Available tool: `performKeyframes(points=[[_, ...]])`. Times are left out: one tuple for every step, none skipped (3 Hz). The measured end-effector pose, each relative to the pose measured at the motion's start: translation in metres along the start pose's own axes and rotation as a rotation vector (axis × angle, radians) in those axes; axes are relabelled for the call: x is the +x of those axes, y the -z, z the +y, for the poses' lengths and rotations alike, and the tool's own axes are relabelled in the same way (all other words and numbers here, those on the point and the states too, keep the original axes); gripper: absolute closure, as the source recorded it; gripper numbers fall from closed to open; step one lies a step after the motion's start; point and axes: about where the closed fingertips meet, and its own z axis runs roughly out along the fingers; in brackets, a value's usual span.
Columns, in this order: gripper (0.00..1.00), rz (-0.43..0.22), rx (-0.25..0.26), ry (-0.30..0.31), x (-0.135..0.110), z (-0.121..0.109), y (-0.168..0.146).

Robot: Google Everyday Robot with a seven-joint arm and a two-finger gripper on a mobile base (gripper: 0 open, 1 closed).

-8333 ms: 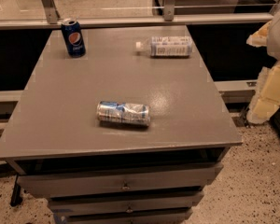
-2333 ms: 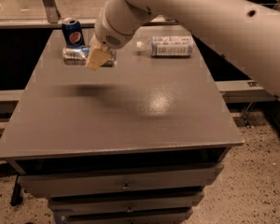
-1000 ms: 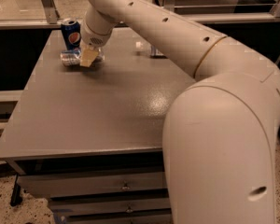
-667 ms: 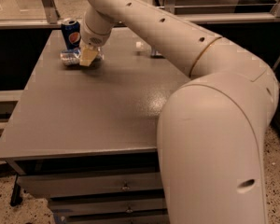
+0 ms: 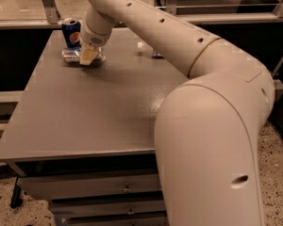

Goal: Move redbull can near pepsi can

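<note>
**Item 1. pepsi can** (image 5: 71, 32): Upright, dark blue, silver top. It stands just behind the end effector and slightly to its left, near the far-left corner of the counter (image 5: 85, 117).

**Item 2. redbull can** (image 5: 70, 56): Slim, silver and blue, lying on its side. It is directly under the end effector, with one end poking out to the left and the other just showing to the right. It appears to rest on the counter surface. It lies just in front of the pepsi can, close to it; whether the two touch cannot be told.

**Item 3. end effector** (image 5: 88, 56): Lowered to the counter, with its tan fingers (image 5: 89, 55) opening around the redbull can.

**Item 4. white-capped bottle** (image 5: 140, 45): To the right of the end effector and well apart from it. Only the cap and a sliver of the body show past the arm (image 5: 203, 79). It plays no part in the task.

**Status of task**
- Done, by appearance: the redbull can has been carried over and sits beside the pepsi can, so the placement looks achieved.
- Left, by judgement: the end effector must lift clear of the can.
- Risk: the can lies on its side and may roll, so the withdrawal should not nudge it or knock the upright pepsi can behind it.
</note>
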Motion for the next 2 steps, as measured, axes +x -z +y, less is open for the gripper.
performKeyframes(points=[[0.0, 0.0, -0.003, -0.001, 0.0019, 0.0016, -0.0005], [0.0, -0.001, -0.001, -0.007, 0.0048, 0.0048, 0.0029]])
